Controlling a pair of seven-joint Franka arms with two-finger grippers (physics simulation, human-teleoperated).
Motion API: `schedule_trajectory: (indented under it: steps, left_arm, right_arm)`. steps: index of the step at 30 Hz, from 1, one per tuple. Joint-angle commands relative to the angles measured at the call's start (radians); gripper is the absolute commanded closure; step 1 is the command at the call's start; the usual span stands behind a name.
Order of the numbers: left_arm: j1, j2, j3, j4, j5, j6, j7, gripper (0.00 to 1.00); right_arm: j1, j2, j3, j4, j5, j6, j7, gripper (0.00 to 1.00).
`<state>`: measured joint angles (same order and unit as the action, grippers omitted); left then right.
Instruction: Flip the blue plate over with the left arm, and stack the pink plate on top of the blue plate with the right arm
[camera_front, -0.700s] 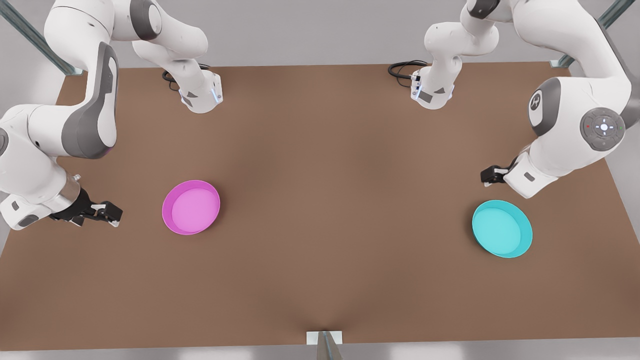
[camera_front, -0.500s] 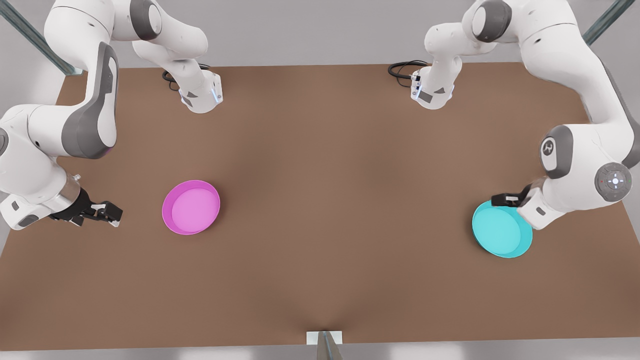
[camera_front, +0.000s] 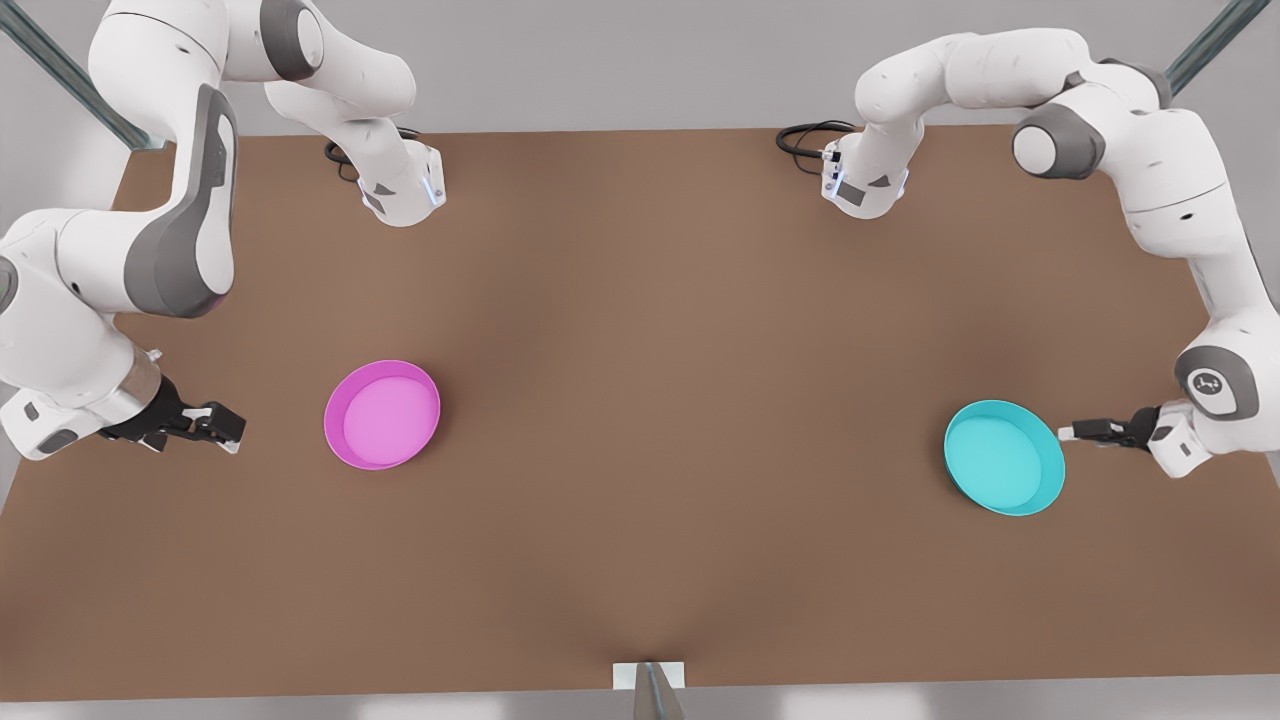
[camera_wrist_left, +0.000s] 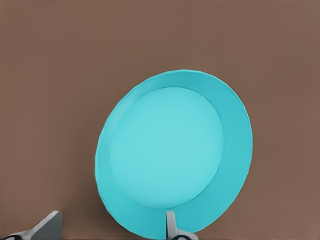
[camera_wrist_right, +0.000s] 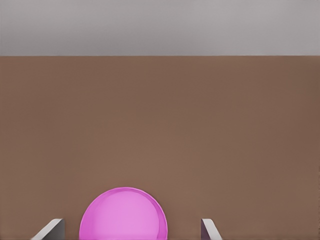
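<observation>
The blue plate (camera_front: 1003, 457) lies open side up on the brown table at the front view's right; in the left wrist view the blue plate (camera_wrist_left: 170, 155) sits close ahead. My left gripper (camera_front: 1072, 432) is low beside its rim, on the side toward the table's edge. It is open (camera_wrist_left: 110, 232), with one fingertip (camera_wrist_left: 172, 229) at the rim. The pink plate (camera_front: 383, 414) lies open side up at the front view's left. My right gripper (camera_front: 228, 428) waits open a short way from it, and the pink plate (camera_wrist_right: 123, 215) shows between its fingers (camera_wrist_right: 50, 229).
The brown table (camera_front: 640, 300) has broad bare room between the two plates. Both arm bases stand at the far edge, with a black cable coil (camera_front: 805, 135) beside each. A metal post (camera_front: 648, 688) stands at the near edge's middle.
My left arm swung out from behind and over the blue plate and came down beside its rim, on the table-edge side. The right arm and both plates have not moved.
</observation>
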<state>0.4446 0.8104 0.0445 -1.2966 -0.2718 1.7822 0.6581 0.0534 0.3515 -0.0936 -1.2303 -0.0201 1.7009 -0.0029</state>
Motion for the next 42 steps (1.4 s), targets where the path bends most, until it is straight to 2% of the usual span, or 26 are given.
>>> schedule_trajectory:
  steps: [1, 7, 21, 22, 25, 26, 28, 29, 30, 38, 42]
  left_arm:
    - [-0.001, 0.003, 0.0, 0.0, -0.006, 0.016, 0.0, 0.0]
    - [-0.001, 0.055, -0.002, 0.003, -0.017, 0.117, -0.003, 0.0]
    - [-0.001, 0.116, -0.018, 0.025, -0.086, 0.143, 0.069, 0.01]
    - [-0.001, 0.116, -0.018, 0.025, -0.084, 0.143, 0.077, 0.13]
    - [-0.001, 0.119, -0.017, 0.025, -0.084, 0.146, 0.091, 0.35]
    - [-0.001, 0.124, -0.017, 0.026, -0.084, 0.148, 0.092, 0.38]
    - [-0.001, 0.125, -0.017, 0.026, -0.084, 0.149, 0.091, 0.53]
    - [-0.001, 0.125, -0.018, 0.026, -0.084, 0.151, 0.089, 0.57]
    - [-0.001, 0.125, -0.017, 0.025, -0.084, 0.151, 0.089, 0.6]
    - [-0.004, 0.138, -0.018, 0.026, -0.086, 0.152, 0.084, 0.63]
    - [-0.006, 0.139, -0.018, 0.026, -0.086, 0.152, 0.08, 0.73]
  right_arm:
    - [0.005, 0.001, 0.0, 0.0, -0.001, 0.0, 0.001, 0.0]
    - [0.006, 0.003, 0.0, 0.0, -0.001, 0.0, 0.001, 0.0]
    - [0.005, 0.009, 0.0, 0.002, 0.002, 0.014, 0.001, 0.0]
    - [0.005, 0.009, 0.0, 0.002, 0.002, 0.014, 0.001, 0.0]
    - [0.005, 0.009, 0.0, 0.002, 0.002, 0.014, 0.001, 0.0]
    - [0.005, 0.009, 0.0, 0.002, 0.002, 0.014, 0.001, 0.0]
    - [0.005, 0.009, 0.0, 0.0, 0.0, 0.014, 0.001, 0.0]
    - [0.005, 0.009, 0.0, 0.0, 0.002, 0.014, 0.001, 0.0]
    - [0.005, 0.009, 0.0, 0.0, 0.002, 0.014, 0.001, 0.0]
    - [0.005, 0.009, 0.0, 0.0, 0.002, 0.014, 0.001, 0.0]
    - [0.005, 0.009, 0.0, 0.002, 0.002, 0.014, 0.001, 0.0]
